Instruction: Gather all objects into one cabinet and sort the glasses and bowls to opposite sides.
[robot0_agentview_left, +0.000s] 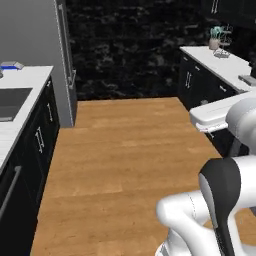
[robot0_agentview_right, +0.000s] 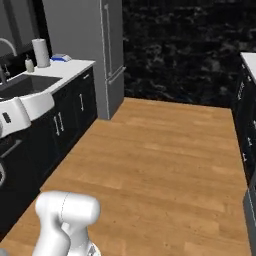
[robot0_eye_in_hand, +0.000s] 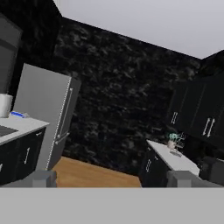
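Hand view shows the pincer (robot0_eye_in_hand: 112, 178) with its two small grey finger tips (robot0_eye_in_hand: 43, 177) standing wide apart near the bottom corners, nothing between them, pointed level across the room toward a rough black stone back wall (robot0_eye_in_hand: 118, 100) under a plain pale ceiling (robot0_eye_in_hand: 144, 22). Past the left tip stands a tall grey refrigerator with long vertical handles (robot0_eye_in_hand: 50, 113), and just beside it a white counter on black base cabinets (robot0_eye_in_hand: 19, 124) carries a white paper towel roll (robot0_eye_in_hand: 4, 105) and a small blue and white sponge (robot0_eye_in_hand: 17, 114) near its far corner. Past the right tip a second white counter on black base cabinets (robot0_eye_in_hand: 168, 155) runs toward the back wall, with a small pinkish pot holding pale green items (robot0_eye_in_hand: 176, 141) beside a wire rack at its far end and matte black wall cabinets with pale bar handles (robot0_eye_in_hand: 199, 113) above it. Between the two counter runs lies a warm orange-brown wooden plank floor (robot0_agentview_left: 125, 150), bare from the base to the back wall. From the right base view a dark sink basin (robot0_agentview_right: 27, 82) sits sunk in the left counter, a small soap bottle (robot0_agentview_right: 29, 64) beside the paper towel roll. No bowl, cup or mug can be made out on either counter, and no writing or label is readable anywhere.
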